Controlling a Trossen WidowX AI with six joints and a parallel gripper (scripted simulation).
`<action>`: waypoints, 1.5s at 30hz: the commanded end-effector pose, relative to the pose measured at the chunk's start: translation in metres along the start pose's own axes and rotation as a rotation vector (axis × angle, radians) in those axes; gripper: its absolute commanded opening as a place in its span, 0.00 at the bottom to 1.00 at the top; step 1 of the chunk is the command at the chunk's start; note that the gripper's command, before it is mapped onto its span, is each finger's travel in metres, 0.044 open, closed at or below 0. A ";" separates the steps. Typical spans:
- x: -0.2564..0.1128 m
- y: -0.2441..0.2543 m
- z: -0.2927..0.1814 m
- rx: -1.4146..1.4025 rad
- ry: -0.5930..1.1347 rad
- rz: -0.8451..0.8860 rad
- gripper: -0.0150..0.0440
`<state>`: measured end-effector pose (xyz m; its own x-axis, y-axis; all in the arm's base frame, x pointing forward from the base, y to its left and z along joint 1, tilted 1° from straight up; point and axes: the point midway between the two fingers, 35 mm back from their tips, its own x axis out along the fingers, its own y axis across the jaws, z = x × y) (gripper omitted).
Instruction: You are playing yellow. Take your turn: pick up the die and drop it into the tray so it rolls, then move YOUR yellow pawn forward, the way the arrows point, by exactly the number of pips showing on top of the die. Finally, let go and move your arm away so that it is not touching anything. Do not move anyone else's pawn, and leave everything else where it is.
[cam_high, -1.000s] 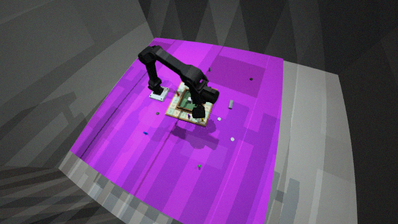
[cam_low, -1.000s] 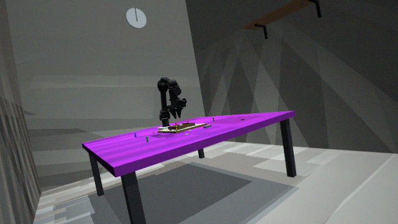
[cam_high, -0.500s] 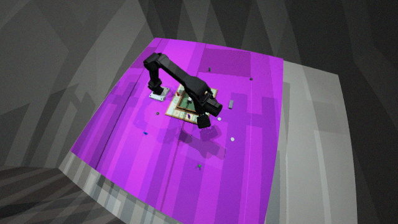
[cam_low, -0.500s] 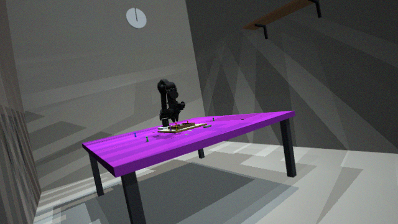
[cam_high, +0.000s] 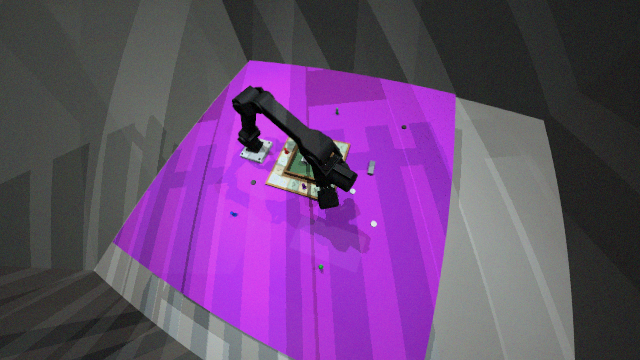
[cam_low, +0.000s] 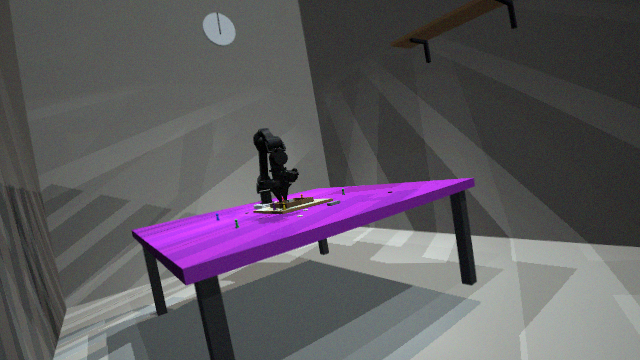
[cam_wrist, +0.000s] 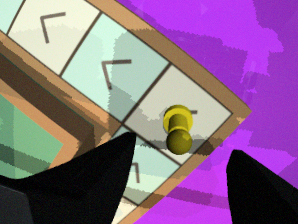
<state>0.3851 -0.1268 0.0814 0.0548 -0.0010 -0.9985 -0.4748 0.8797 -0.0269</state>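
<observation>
The yellow pawn (cam_wrist: 178, 121) (cam_low: 284, 206) stands on the corner square of the board (cam_wrist: 200, 77) (cam_high: 270, 183). My gripper (cam_wrist: 183, 151) is partly open and empty. In the wrist view its fingertips are on either side of the pawn's head, with gaps on both sides; how high they are above the board is hard to tell. The tray (cam_high: 295, 175) (cam_wrist: 62, 131) is in the middle of the board, partly hidden by the arm in the top view. The die (cam_high: 304, 160) lies in it as a small pale shape; its top is not readable now.
A purple pawn (cam_high: 304, 186) and a red pawn (cam_high: 286, 150) are on the board. Around it on the table lie a blue piece (cam_high: 234, 214), a green pawn (cam_high: 320, 267), a dark green piece (cam_high: 337, 111), a grey block (cam_high: 371, 167), and white and dark discs.
</observation>
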 end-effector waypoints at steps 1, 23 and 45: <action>0.009 0.000 0.000 -0.006 0.002 0.002 0.59; 0.030 0.001 -0.001 -0.006 0.002 0.002 0.30; -0.036 -0.004 0.004 -0.006 0.002 0.002 0.25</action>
<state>0.3887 -0.1282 0.0982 0.0494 0.0008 -0.9988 -0.4752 0.8796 -0.0228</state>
